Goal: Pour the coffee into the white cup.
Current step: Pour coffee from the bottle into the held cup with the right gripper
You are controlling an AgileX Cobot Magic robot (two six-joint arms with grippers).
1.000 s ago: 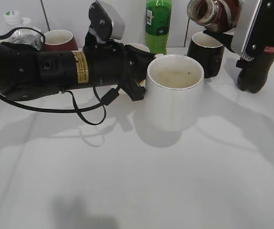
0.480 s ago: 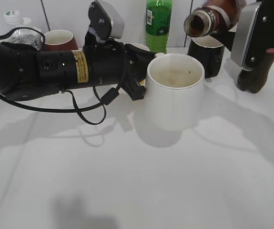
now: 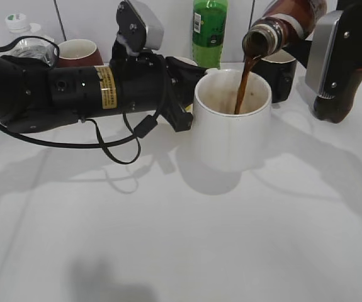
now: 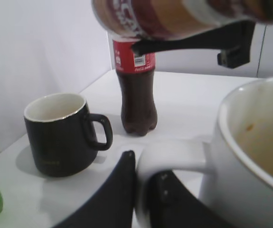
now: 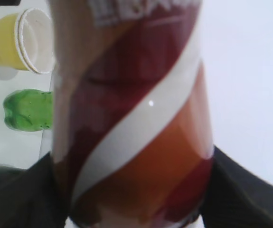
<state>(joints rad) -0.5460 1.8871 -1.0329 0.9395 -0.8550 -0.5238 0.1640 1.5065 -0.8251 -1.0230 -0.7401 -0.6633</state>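
Pouring at last: a brown stream is now running from the tilted coffee bottle into the white cup, where a second ago the bottle's open mouth was hanging above and to the right of the rim with nothing leaving it; over that second the neck has been swinging leftward and dipping, so the mouth is now sitting over the cup's far right edge; the stream is landing inside the rim, right of centre, and no spill is showing on the worktop; the right tool is clamping the bottle's body, its dark fingers visible either side of the label in the wrist view; the left tool is holding the cup's handle, one finger each side of it, steadying the cup where it has been standing throughout; the black mug is standing just behind the cup, close under the bottle's neck, with the cola bottle further right and the green bottle behind; the task appears to be entering its main phase, and holding the tilt steady looks the sensible course, since the stream is falling close to the rim
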